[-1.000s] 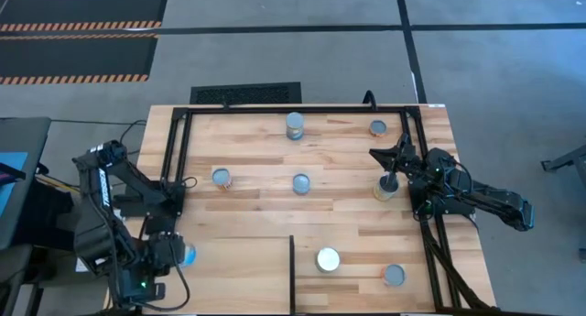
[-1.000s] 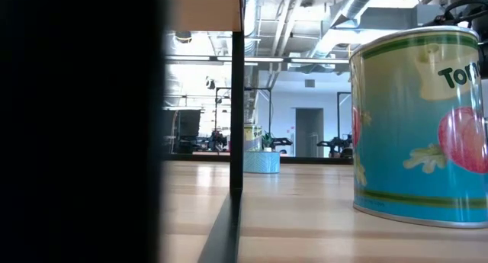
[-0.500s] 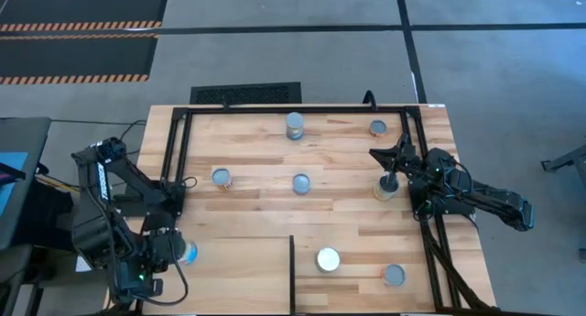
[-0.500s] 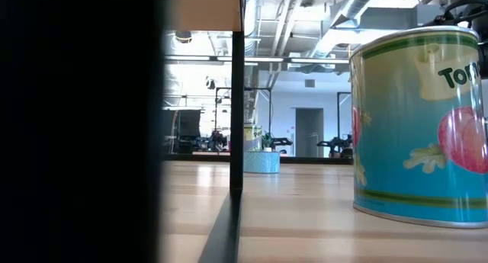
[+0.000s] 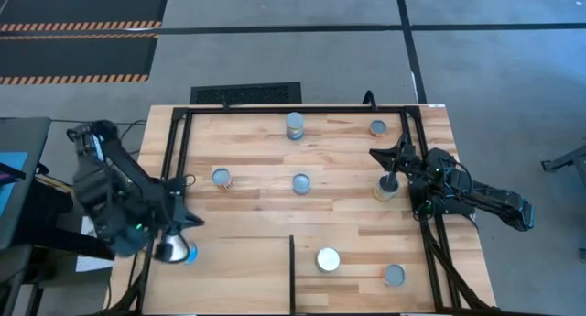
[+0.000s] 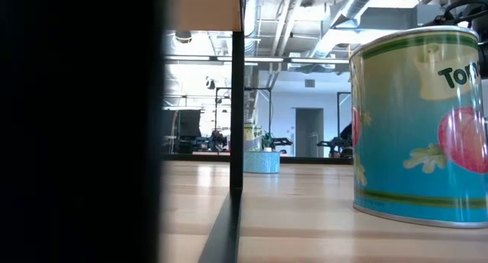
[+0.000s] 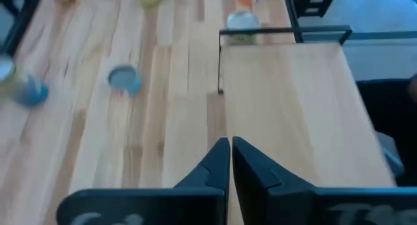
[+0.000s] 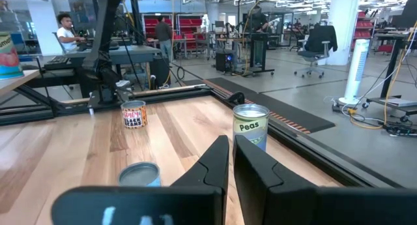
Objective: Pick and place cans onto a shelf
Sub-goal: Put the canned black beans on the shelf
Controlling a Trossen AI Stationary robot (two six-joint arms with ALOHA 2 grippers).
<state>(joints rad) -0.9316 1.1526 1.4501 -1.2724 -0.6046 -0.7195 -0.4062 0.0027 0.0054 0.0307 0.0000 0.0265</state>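
Note:
Several cans stand on the plank tabletop, among them one with a white top point(image 5: 327, 259) and a teal one point(image 5: 300, 183). A blue-labelled can point(image 5: 179, 252) stands upright on the left part of the pale shelf point(image 5: 238, 275). My left gripper point(image 5: 194, 221) hovers shut and empty over the shelf's far edge point(image 7: 229, 143), pointing toward the table's right and slanting down. My right gripper point(image 5: 373, 153) rests level at the table's right side, its fingers point(image 8: 230, 143) slightly open with nothing between them. A grey-topped can point(image 8: 139, 174) stands just beside it, untouched.
A black metal frame point(image 5: 275, 108) runs round the table's far, left and right sides. The shelf's dark edge post point(image 6: 237, 103) stands at the near middle. A large tomato can point(image 6: 415, 126) stands just right of it. A Peas can point(image 8: 251, 124) stands by the middle of the far rail.
My left gripper has drawn away from the blue can on the shelf, going up and toward the table's far edge, and has swung round to point toward the table's right. The can stays upright where it stood.

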